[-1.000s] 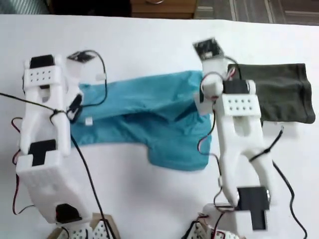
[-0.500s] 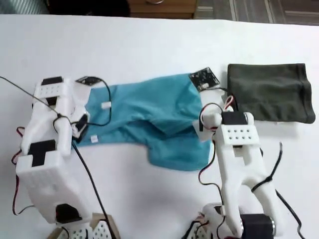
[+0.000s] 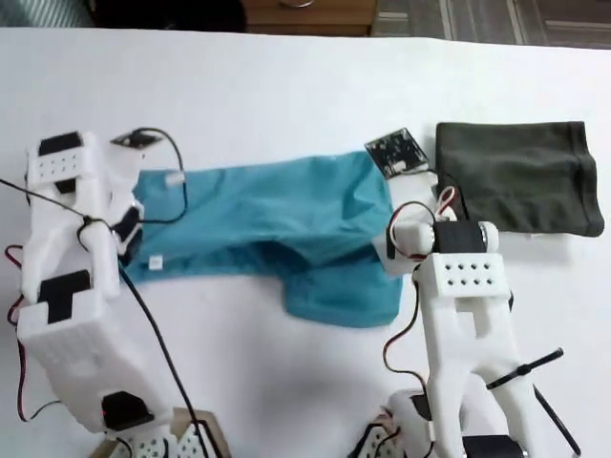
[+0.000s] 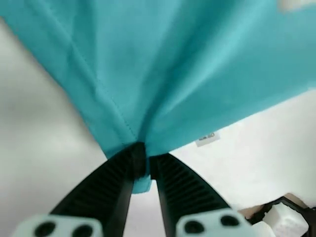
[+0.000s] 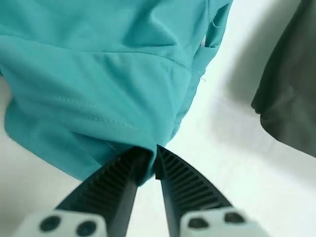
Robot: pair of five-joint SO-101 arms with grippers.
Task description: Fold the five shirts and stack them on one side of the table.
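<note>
A teal shirt point(image 3: 277, 224) lies stretched across the middle of the white table point(image 3: 286, 86), partly folded with a flap hanging toward the front. My left gripper point(image 4: 143, 168) is shut on the teal shirt point(image 4: 177, 74) at its left end. At the shirt's right edge my right gripper point(image 5: 153, 160) pinches the teal shirt point(image 5: 98, 74) too. In the high view the left arm point(image 3: 76, 210) stands at the shirt's left end and the right arm point(image 3: 449, 258) at its right end. A folded dark olive shirt point(image 3: 520, 176) lies flat at the right side.
The dark olive shirt point(image 5: 291, 94) lies close beside the right gripper. Cables point(image 3: 158, 315) trail from both arms across the front of the table. Dark furniture point(image 3: 305, 14) stands beyond the far edge. Bare white surface runs along the back and front middle.
The left arm has shifted left and back, pulling the shirt's left end with it. The right arm has drawn toward the front. The teal cloth now lies flatter and more stretched.
</note>
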